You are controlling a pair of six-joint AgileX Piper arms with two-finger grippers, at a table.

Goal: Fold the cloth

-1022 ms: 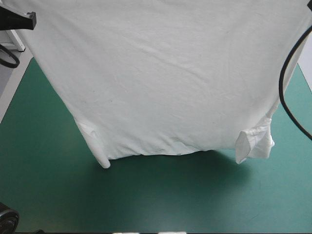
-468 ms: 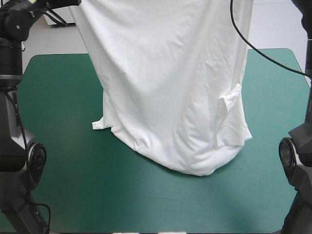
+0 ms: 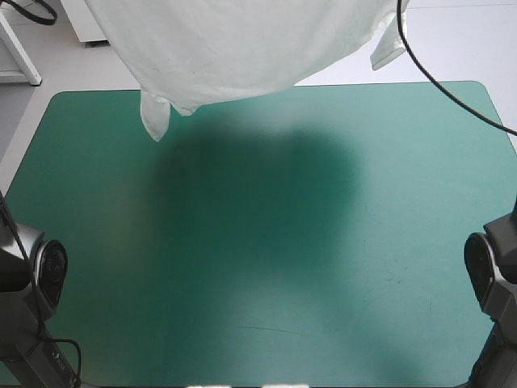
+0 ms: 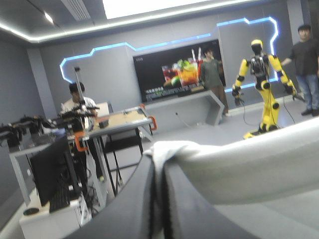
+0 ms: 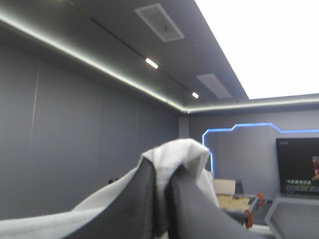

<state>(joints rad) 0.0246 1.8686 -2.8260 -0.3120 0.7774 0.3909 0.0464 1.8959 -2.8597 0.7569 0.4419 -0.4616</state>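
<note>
The white, short-sleeved T-shirt [image 3: 234, 48] of thin, soft, lightly creased fabric is hanging in the air above the far edge of the table. It is lifted and is not touching the top anywhere. Its lower edge is curving down in one wide arc. One short sleeve [image 3: 153, 120] is dangling as a small limp flap at the left end of this arc. The other sleeve [image 3: 388, 44] is hanging higher at the right end, w/ its opening folded over.

Under the T-shirt, the smooth, matt teal-green cover [image 3: 339, 283] w/ rounded corners is lying flat. A broad, soft-edged shadow [image 3: 258, 186] is falling on its far and middle part.

The left gripper [image 4: 160, 164] is pressing its two broad black fin-shaped fingers almost together into a pointed arch. It is pinching a thick rolled fold of the T-shirt, and a wide smooth band of fabric is running away beside one finger.

The right gripper [image 5: 162, 174] is pinching the T-shirt in the same way. A bunched, crumpled peak of fabric is standing up over its fingertips, and a band w/ a seamed edge is trailing off beside one finger.
</note>
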